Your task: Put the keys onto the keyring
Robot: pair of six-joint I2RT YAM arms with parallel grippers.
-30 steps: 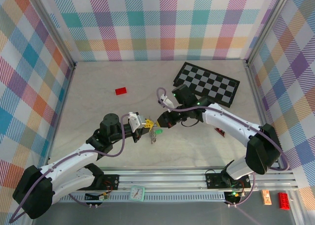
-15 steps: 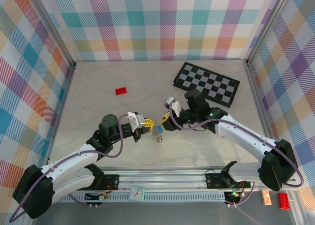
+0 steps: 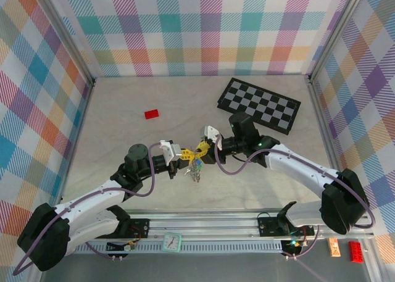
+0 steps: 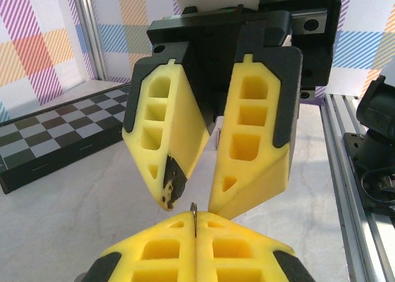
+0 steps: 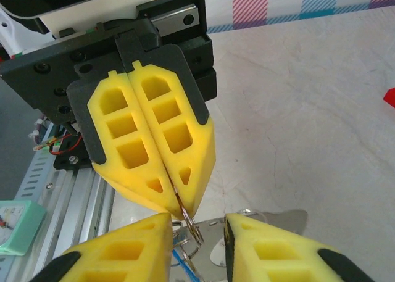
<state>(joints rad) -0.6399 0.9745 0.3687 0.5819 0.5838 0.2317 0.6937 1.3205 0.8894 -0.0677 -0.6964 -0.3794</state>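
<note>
so, red block [image 3: 151, 114]: flat and rectangular, lying on the pale table [image 3: 117, 128], left of the grippers and farther back.
left gripper [image 3: 186, 153]: yellow moulded-plastic fingers with cut-out pockets in black holders; pressed together, pinching the keyring's wire at their very tips; points right, toward the other gripper.
keyring [image 5: 192, 225]: thin silvery wire, held off the table between the two grippers; in the left wrist view a short bit stands up out of the left fingertips, and in the right wrist view it curves down below them.
keys [image 3: 196, 169]: small bunch with flat shiny metal blades and a fleck of blue, dangling from the keyring just under the fingertips; in the top view its long axis runs toward the near edge; which way each key points i cannot tell.
right gripper [image 3: 203, 150]: the same yellow wedge-shaped fingers, spread apart, tips just beside the left fingertips with the wire in the gap; points left.
checkerboard [image 3: 259, 105]: flat black-and-grey board, far right, lying askew.
</note>
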